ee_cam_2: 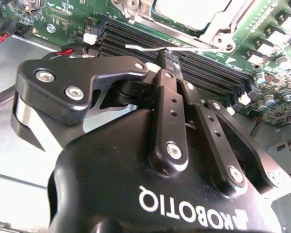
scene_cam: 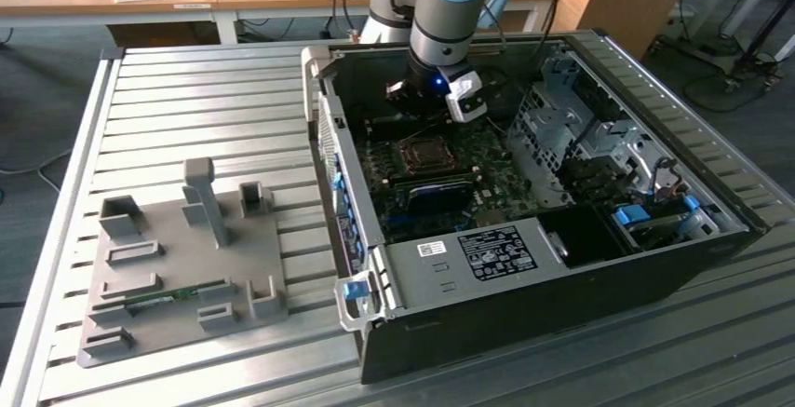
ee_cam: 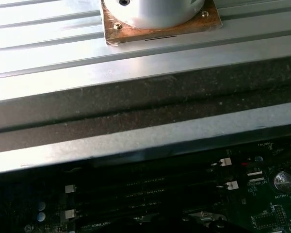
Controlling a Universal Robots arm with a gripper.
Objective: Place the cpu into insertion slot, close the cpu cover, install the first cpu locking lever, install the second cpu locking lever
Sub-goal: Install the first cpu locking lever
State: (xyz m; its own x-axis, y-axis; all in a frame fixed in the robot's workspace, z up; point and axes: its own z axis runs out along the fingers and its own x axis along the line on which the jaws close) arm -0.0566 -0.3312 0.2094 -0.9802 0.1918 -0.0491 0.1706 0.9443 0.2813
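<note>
Gripper (ee_cam_2: 169,57) sits low inside the open computer case (scene_cam: 522,314), fingers pressed together, tips right at the thin wire locking lever (ee_cam_2: 140,47) that lies across the black memory slots (ee_cam_2: 131,35). They do not pinch it. Just beyond, the cpu cover (ee_cam_2: 208,30) lies flat on the socket, with the cpu (ee_cam_2: 191,9) framed in its window.

Arm (scene_cam: 450,2) reaching straight down from above, wrist (scene_cam: 435,51) vertical, black claw (ee_cam_2: 168,58) pointing downward, fingers (ee_cam_2: 170,111) pressed together.
</note>
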